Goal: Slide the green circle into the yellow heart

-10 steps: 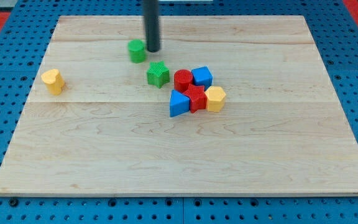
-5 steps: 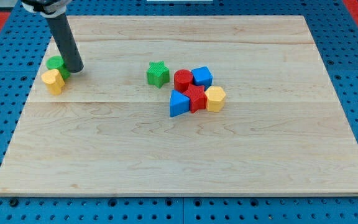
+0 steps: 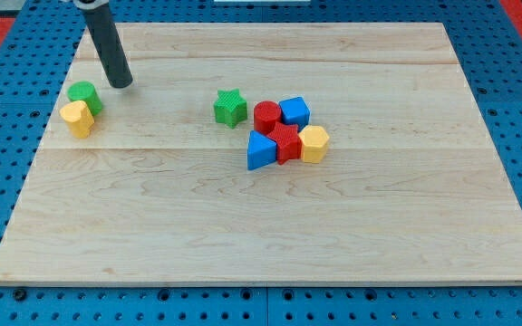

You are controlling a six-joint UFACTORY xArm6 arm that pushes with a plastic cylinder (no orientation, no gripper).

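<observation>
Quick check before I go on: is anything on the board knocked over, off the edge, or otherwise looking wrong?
Nothing stands out. The green circle sits against the yellow heart near the view's left edge, my tip is just to their upper right, and all blocks rest flat on the board.

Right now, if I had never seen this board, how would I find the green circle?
Start at the wooden board and look near its edge on the view's left, far from the cluster of blocks in the middle. Two blocks touch there: the green circle is the round one, just above the yellow heart. The other green block, a star, sits mid-board.
</observation>
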